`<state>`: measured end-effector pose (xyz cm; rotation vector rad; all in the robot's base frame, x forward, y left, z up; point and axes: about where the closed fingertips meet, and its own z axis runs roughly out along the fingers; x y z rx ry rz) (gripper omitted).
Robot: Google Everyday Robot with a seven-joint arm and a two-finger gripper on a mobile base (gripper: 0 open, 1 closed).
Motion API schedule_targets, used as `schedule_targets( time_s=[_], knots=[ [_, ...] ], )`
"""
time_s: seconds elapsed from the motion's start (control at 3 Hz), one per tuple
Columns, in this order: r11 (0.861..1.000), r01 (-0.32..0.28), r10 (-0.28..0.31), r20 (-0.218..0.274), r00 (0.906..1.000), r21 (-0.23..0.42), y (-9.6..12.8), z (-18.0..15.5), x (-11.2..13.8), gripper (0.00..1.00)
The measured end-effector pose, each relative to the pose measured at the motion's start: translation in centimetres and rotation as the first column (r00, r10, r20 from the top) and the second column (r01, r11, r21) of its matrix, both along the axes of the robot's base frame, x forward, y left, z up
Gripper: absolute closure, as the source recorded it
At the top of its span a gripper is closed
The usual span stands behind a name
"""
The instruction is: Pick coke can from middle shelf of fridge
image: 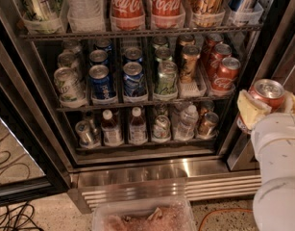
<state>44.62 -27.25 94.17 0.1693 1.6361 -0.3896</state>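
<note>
My gripper (268, 105) is at the right edge of the view, outside the fridge (137, 172) and in front of its right door frame. It is shut on a red coke can (266, 94) with a silver top, held upright between pale fingers (250, 109). The white arm fills the lower right corner. Three more red coke cans (226, 74) stand in a row at the right end of the middle shelf (137, 103), to the left of and behind the held can.
The middle shelf also holds blue, green, silver and bronze cans. Above stands a rack of drinks, two of them red Coca-Cola cans (128, 4); below, small capped bottles (136, 127). A clear tub (142, 216) sits on the floor before the steel grille. Cables (12, 215) lie at lower left.
</note>
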Motion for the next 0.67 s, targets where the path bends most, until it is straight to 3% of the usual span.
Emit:
schedule_targets(
  time_s=[0.33,0.67],
  knots=[
    [0.999,-0.030,0.030,0.013,0.9995,0.020,-0.50,1.42,0.34,1.00],
    [0.989,-0.125,0.126,-0.003,0.9920,0.074,-0.94,2.15,0.80,1.00]
  ],
)
